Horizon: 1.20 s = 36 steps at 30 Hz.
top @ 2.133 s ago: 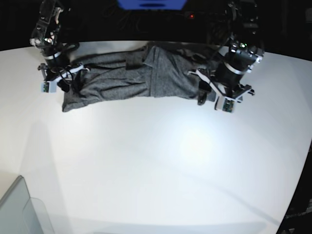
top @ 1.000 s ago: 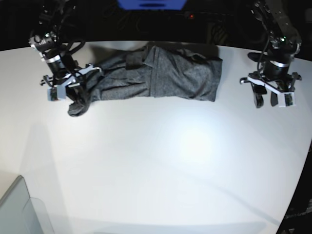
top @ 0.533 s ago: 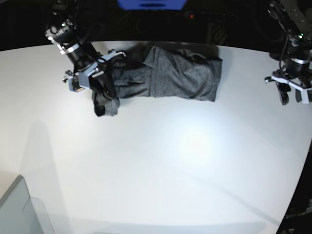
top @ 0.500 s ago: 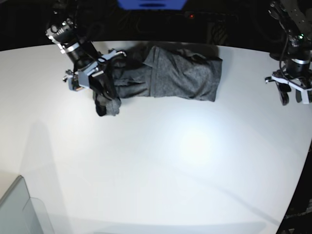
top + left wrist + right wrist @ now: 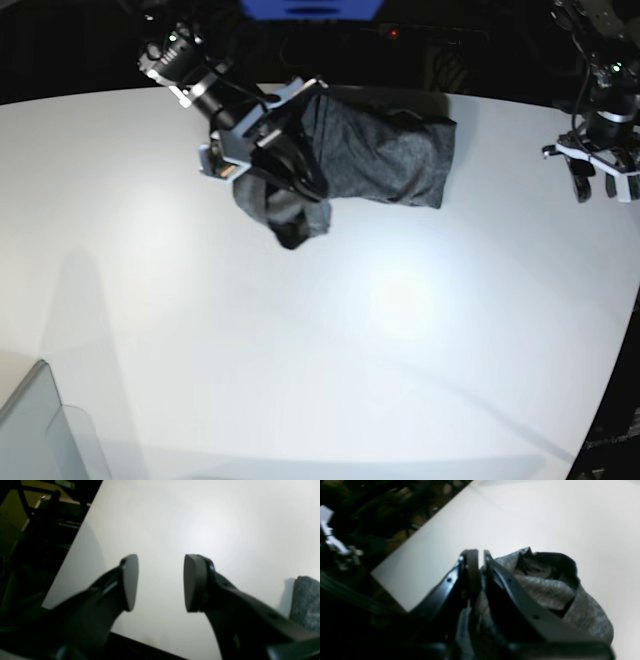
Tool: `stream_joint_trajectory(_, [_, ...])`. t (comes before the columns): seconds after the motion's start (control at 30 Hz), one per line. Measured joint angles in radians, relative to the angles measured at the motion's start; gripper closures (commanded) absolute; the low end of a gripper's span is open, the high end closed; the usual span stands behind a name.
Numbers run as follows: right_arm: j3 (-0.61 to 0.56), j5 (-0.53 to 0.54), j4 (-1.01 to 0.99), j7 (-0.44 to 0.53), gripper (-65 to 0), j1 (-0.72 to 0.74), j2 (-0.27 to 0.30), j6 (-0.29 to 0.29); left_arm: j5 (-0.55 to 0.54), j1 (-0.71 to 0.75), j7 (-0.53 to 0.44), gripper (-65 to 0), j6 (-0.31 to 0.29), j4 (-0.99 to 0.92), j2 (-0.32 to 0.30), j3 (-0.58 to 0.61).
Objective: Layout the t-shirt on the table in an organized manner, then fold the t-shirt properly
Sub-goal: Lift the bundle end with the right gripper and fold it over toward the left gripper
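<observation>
The table (image 5: 330,340) is filling most of the base view. The t-shirt (image 5: 385,155) is lying bunched at upper centre, one end lifted. The right gripper (image 5: 480,562) is pinching that grey fabric, jaws closed. The left gripper (image 5: 160,582) is hanging at upper right, jaws parted, holding nothing.

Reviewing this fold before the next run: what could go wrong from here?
1. The right gripper pinches only a bunched edge of the shirt; it may slip out mid-fold.
2. The carried end hangs crumpled, so it may land wrinkled.
3. The left gripper is open, off the shirt; nothing pins the far end, which may drag.
</observation>
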Motion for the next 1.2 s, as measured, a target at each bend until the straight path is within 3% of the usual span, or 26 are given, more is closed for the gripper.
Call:
stream_joint_trajectory(0.17, [-0.170, -0.003, -0.005, 0.000, 0.0, 0.013, 0.014, 0.000, -0.002, 0.034, -0.005, -28.6, 0.000, 0.002, -0.003, 0.000])
stream_joint_trajectory(0.43, [-0.408, -0.003, -0.129, -0.002, 0.0, 0.144, 0.095, -0.001, -0.011, 0.071, -0.011, -28.8, -0.001, 0.004, -0.003, 0.000])
stream_joint_trajectory(0.57, [-0.440, -0.003, -0.142, 0.001, 0.0, 0.190, 0.097, -0.053, -0.005, 0.084, -0.006, -28.8, 0.002, 0.004, -0.003, -0.002])
stream_joint_trajectory(1.2, [-0.533, 0.001, -0.341, 0.003, -1.9, 0.309, 0.095, -0.056, -0.013, 0.093, -0.007, -28.8, 0.001, 0.000, 0.000, 0.006])
